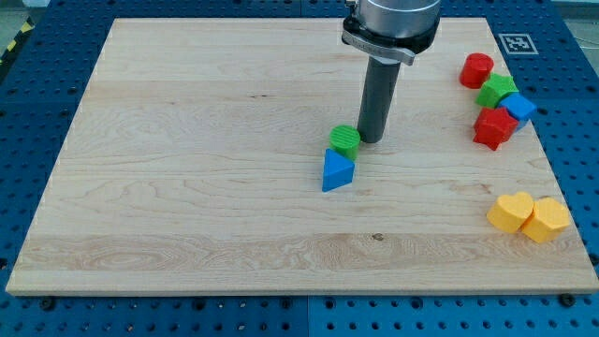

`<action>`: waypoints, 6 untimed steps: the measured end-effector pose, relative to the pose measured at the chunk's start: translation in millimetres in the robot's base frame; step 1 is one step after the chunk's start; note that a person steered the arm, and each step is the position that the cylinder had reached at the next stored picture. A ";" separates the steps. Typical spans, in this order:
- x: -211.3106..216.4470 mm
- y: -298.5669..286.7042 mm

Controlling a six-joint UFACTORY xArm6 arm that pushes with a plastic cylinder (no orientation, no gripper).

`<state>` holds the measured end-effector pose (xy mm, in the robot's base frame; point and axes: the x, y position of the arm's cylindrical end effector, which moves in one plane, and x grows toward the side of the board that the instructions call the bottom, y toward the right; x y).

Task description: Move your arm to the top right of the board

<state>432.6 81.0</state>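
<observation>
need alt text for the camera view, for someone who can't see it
My tip rests mid-board beside a green cylinder, with a blue triangle just below. Red, green and blue blocks cluster at the view's right edge; two yellow blocks sit lower right.

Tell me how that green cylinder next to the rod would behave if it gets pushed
The green cylinder stands on its flat end, so it would probably slide rather than roll. It looks small and light, likely moving easily on the smooth wooden board. The blue triangle touches it, so a push from my tip toward it would likely shove both.
</observation>
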 end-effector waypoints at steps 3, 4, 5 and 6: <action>-13.7 -21.3; -41.3 -21.3; -70.9 -21.3; -131.6 -13.4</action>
